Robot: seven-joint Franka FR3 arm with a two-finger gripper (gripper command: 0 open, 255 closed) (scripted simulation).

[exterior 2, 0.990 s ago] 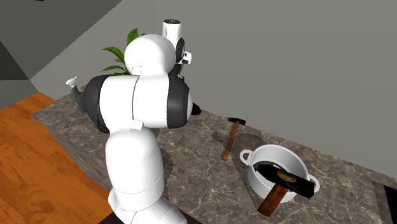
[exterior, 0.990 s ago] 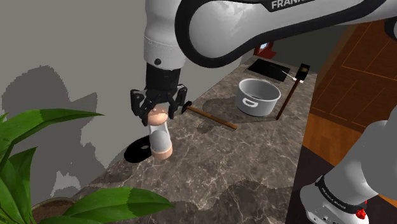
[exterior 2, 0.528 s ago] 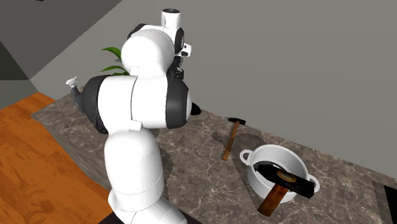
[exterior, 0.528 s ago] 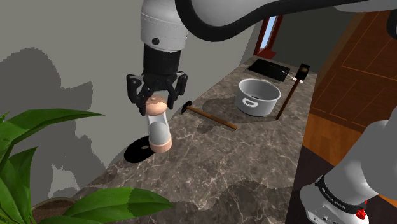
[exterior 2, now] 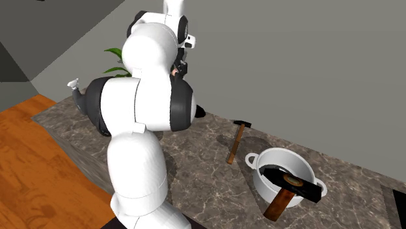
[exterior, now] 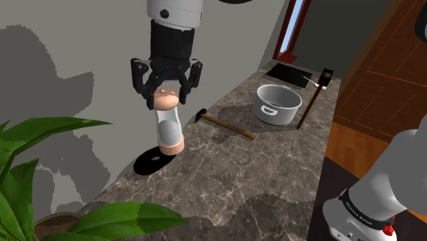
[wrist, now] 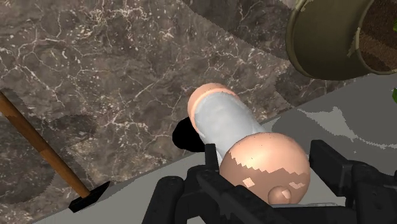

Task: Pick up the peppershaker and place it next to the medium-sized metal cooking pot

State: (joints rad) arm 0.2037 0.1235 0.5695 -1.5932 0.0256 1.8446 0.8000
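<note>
1. Now the gripper (exterior: 166, 101) stands higher than a second ago, and the peppershaker (exterior: 169, 127) has risen with it. Its base, then close to the counter (exterior: 239, 185), hangs well clear of the brown veined stone.
2. Both black fingers are clamped on the shaker's peach-coloured top. The pale grey body and peach base hang below them, nearly upright.
3. Under the shaker a round black patch (exterior: 151, 163) lies on the counter near the wall, where it lay before.
4. A wooden-handled hammer (exterior: 229, 127) lies flat between the shaker and the grey pot (exterior: 284, 115), unmoved. The pot stands well apart from the shaker, toward the counter's far end.
5. Looking into the pot from the shoulder view, plain grey walls show inside.
6. A second hammer (exterior: 327, 77) stands just beside the pot, black head up. From the second exterior view it crosses in front of the pot's rim, and I cannot tell whether they touch.
7. Seen from the wrist, an olive plant pot (wrist: 321, 38) holds brown soil (wrist: 380, 48). Green leaves (exterior: 48, 133) spread at the shoulder view's lower left.
</note>
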